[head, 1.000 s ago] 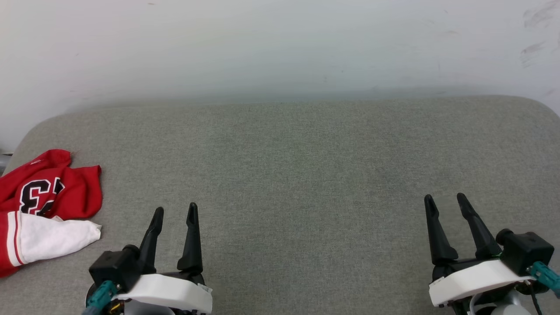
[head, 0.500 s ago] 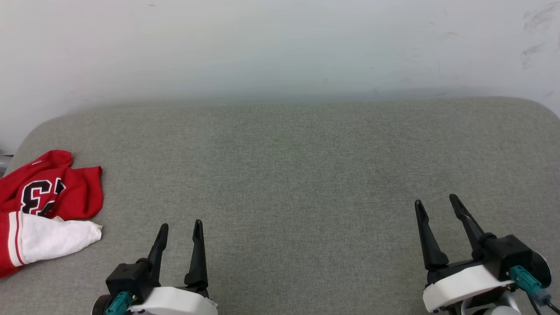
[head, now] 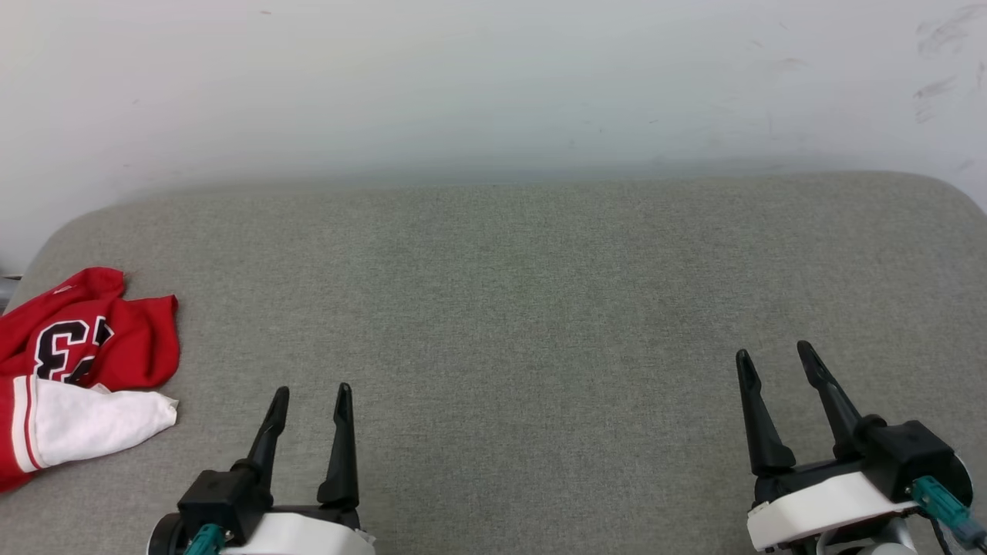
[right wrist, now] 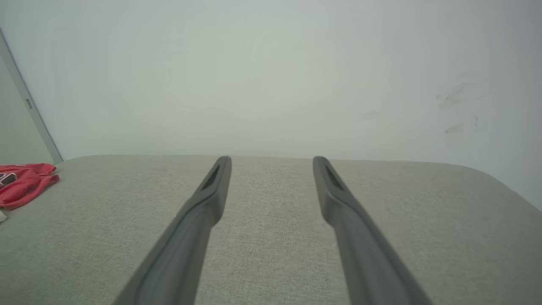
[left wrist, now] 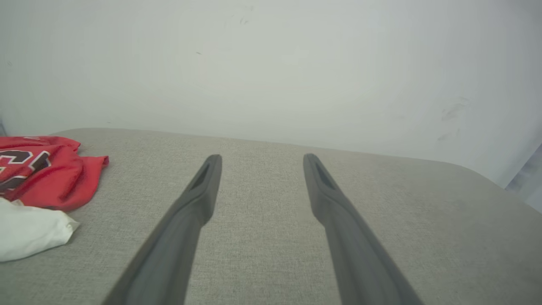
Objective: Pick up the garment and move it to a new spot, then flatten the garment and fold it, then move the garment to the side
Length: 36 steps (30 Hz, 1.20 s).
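Note:
The garment (head: 77, 370), a red jersey T-shirt with a white sleeve and black "3" lettering showing, lies crumpled at the far left edge of the grey cushion. It also appears at the left of the left wrist view as the garment (left wrist: 46, 173) and tiny at the left of the right wrist view as the garment (right wrist: 23, 182). My left gripper (head: 312, 395) stands open over the cushion, to the right of the garment and apart from it. My right gripper (head: 775, 356) is open at the lower right, with nothing between its fingers.
The grey fabric cushion (head: 509, 308) spans the whole width, with rounded far corners. A pale wall (head: 493, 85) rises directly behind it. A narrow door or frame edge (right wrist: 25, 101) shows at the left of the right wrist view.
Both grippers drew back toward me and lower in the head view, the left one more. The garment has not moved.

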{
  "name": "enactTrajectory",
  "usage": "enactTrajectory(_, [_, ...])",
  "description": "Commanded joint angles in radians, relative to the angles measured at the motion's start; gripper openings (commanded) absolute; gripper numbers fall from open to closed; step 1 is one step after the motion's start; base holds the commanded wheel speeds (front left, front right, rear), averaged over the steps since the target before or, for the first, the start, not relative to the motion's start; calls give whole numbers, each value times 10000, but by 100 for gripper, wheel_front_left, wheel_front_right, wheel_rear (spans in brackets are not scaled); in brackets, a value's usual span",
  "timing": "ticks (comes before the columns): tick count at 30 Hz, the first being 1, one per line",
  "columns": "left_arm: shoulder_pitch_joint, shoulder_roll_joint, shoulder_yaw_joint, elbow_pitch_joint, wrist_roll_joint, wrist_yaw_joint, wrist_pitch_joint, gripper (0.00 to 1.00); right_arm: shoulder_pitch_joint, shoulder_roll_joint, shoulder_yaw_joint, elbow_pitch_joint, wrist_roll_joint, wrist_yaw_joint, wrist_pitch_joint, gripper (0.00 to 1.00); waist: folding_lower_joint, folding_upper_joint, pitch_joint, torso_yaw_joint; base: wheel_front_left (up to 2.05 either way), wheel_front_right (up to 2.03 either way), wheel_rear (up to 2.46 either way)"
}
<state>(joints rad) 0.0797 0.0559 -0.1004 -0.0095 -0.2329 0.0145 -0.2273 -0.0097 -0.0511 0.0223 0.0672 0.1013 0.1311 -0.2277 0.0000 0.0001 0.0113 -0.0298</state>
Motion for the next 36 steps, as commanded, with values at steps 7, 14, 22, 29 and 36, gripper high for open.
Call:
enactTrajectory(7, [212,-58,314,-42,346,-294,-215,100,178,14,-52,64,259,-6,-202,100,0,-1,26,-14,0,0,0])
enactTrajectory(14, [295,-61,192,55,788,-274,-326,100,206,15,-27,74,-99,-6,-319,100,0,-1,47,-48,0,0,0])
enactTrajectory(22, [293,-61,122,96,926,-198,-385,100,238,16,19,76,-248,-7,-385,100,0,-1,60,-30,0,0,0])
enactTrajectory(29, [256,-61,244,234,830,-256,-385,100,319,17,247,84,-330,-8,-384,100,0,-1,8,353,0,0,0])
enactTrajectory(36, [354,-63,338,279,938,-293,-385,100,386,16,473,147,-228,-8,-379,100,0,-1,-70,1157,0,0,0])
